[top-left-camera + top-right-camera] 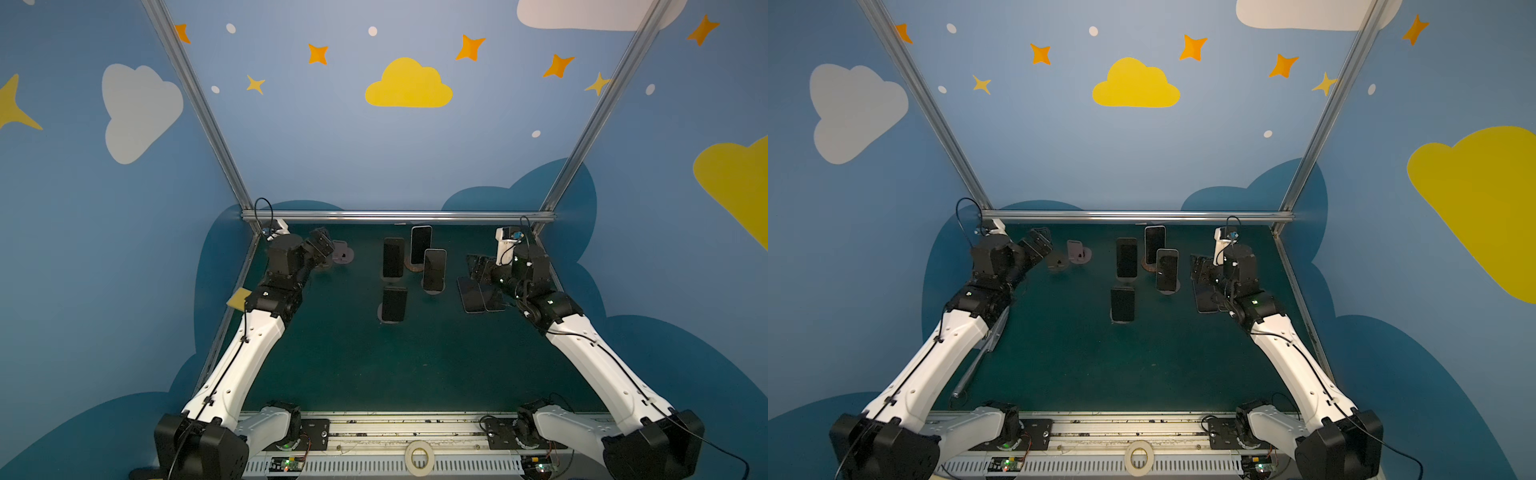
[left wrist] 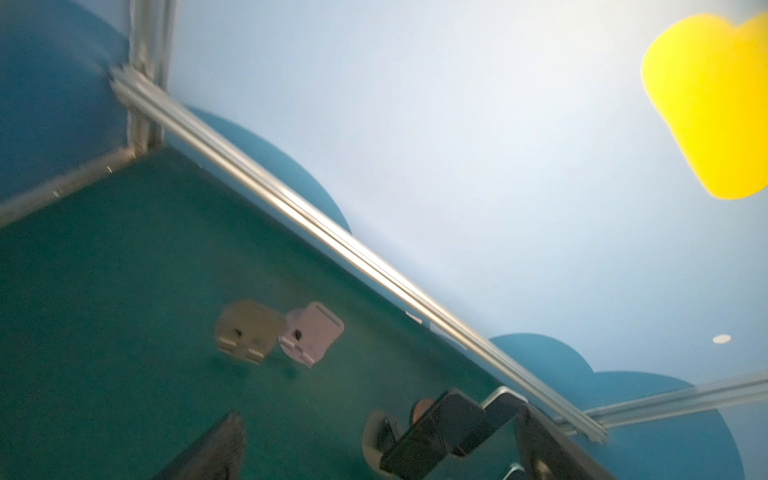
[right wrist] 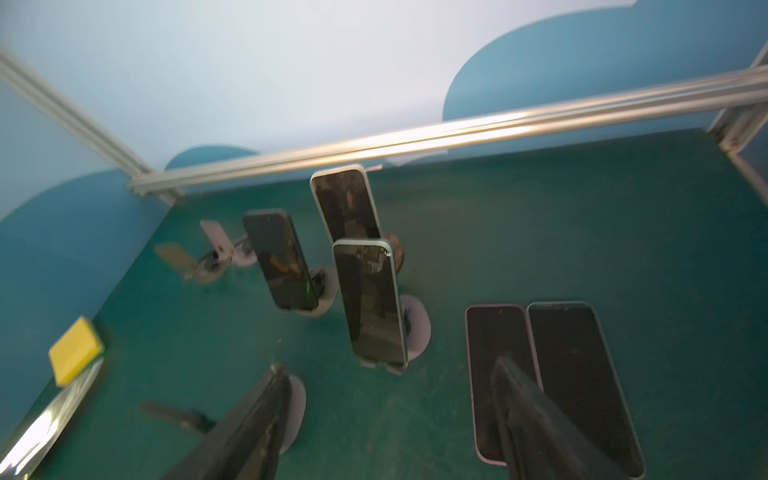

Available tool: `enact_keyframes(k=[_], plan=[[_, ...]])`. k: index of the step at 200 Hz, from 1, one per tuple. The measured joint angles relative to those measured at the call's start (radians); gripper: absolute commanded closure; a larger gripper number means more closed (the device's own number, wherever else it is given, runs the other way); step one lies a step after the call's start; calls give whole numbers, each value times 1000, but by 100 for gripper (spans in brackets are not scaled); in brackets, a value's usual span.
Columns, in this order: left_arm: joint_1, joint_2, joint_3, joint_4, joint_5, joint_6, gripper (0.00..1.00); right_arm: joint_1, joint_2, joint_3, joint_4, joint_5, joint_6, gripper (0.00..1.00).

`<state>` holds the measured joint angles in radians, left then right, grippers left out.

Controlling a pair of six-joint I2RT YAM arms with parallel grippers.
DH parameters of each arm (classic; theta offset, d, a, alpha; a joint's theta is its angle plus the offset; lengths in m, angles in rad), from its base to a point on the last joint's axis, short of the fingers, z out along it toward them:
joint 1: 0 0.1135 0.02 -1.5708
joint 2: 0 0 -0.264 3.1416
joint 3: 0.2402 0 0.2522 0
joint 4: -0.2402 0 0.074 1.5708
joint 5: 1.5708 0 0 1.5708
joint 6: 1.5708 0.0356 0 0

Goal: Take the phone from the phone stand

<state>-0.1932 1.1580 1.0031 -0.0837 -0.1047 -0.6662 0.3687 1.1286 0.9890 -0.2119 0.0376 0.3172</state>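
Several dark-screened phones stand upright on round stands mid-table in both top views: one at the back (image 1: 421, 245), one left of it (image 1: 393, 257), one to the right (image 1: 434, 269) and one nearest (image 1: 394, 304). Two phones (image 1: 471, 295) (image 3: 582, 374) lie flat side by side at the right. My right gripper (image 1: 478, 266) (image 3: 390, 365) hovers over them, open and empty. At the back left my left gripper (image 1: 322, 243) (image 2: 379, 413) stands open and empty beside two empty stands, a pink one (image 2: 311, 334) and a tan one (image 2: 245, 332).
A yellow sponge (image 1: 239, 298) (image 3: 77, 349) lies at the table's left edge. Metal frame rails (image 1: 399, 216) bound the back and sides. A roll of tape (image 1: 419, 457) sits on the front rail between the arm bases.
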Motion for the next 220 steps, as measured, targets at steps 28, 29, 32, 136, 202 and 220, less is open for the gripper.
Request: enact_keyframes(k=[28, 29, 32, 136, 202, 220], plan=[[-26, 5, -80, 27, 54, -79, 0, 14, -14, -24, -74, 21, 24, 24], [-29, 5, -80, 27, 56, -82, 0, 14, -18, -25, -81, 22, 26, 23], [-32, 5, -79, 28, 58, -88, 0, 14, -21, -26, -90, 24, 28, 23], [-160, -54, -104, 109, 85, -207, 0, 14, -230, -121, -127, -41, 46, 20], [-158, -93, -106, 114, 65, -190, 0, 35, -128, -53, -90, -65, 57, 24], [-139, -100, -106, 118, 58, -189, 0, 41, -93, -53, -58, -36, 62, 22]])
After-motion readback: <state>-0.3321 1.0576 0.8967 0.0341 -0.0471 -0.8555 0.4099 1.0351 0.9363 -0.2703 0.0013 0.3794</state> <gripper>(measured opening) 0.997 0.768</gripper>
